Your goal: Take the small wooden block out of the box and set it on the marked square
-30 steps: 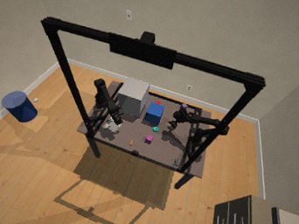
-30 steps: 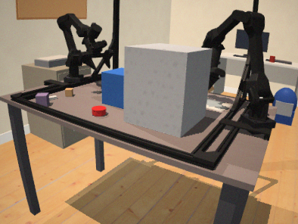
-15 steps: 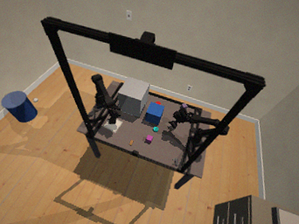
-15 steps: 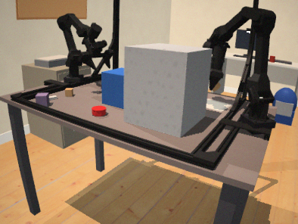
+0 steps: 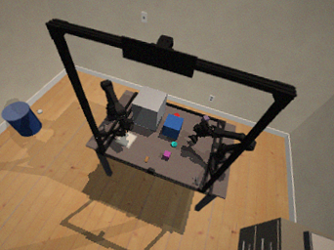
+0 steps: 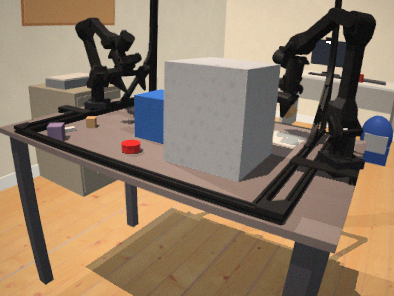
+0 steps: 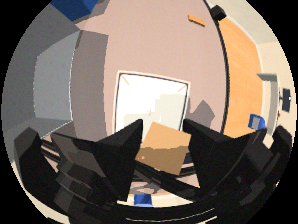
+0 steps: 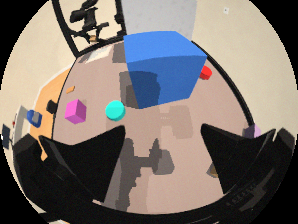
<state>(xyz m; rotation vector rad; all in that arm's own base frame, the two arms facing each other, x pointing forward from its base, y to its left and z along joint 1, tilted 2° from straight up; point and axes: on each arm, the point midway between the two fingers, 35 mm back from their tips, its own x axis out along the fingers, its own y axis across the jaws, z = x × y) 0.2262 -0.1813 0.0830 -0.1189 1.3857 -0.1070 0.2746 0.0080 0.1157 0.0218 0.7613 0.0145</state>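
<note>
My left gripper (image 7: 163, 123) (image 6: 288, 107) (image 5: 122, 131) is shut on the small wooden block (image 7: 162, 147) (image 6: 289, 112). It holds the block in the air just above the white marked square (image 7: 150, 90) (image 5: 129, 140), outside the box. The grey box (image 5: 148, 106) (image 6: 215, 115) (image 7: 50, 85) stands beside the square, apart from the fingers. My right gripper (image 8: 164, 129) (image 5: 190, 140) (image 6: 120, 70) is open and empty, hovering over the table on the far side of the blue cube.
A blue cube (image 5: 173, 126) (image 6: 150, 115) (image 8: 162, 65) stands next to the box. A red disc (image 6: 131, 146) (image 8: 205, 74), a teal ball (image 5: 174, 144) (image 8: 115, 110), a magenta cube (image 5: 167, 154) (image 8: 75, 111), a purple block (image 6: 56, 130) and a small orange piece (image 5: 146, 159) lie around.
</note>
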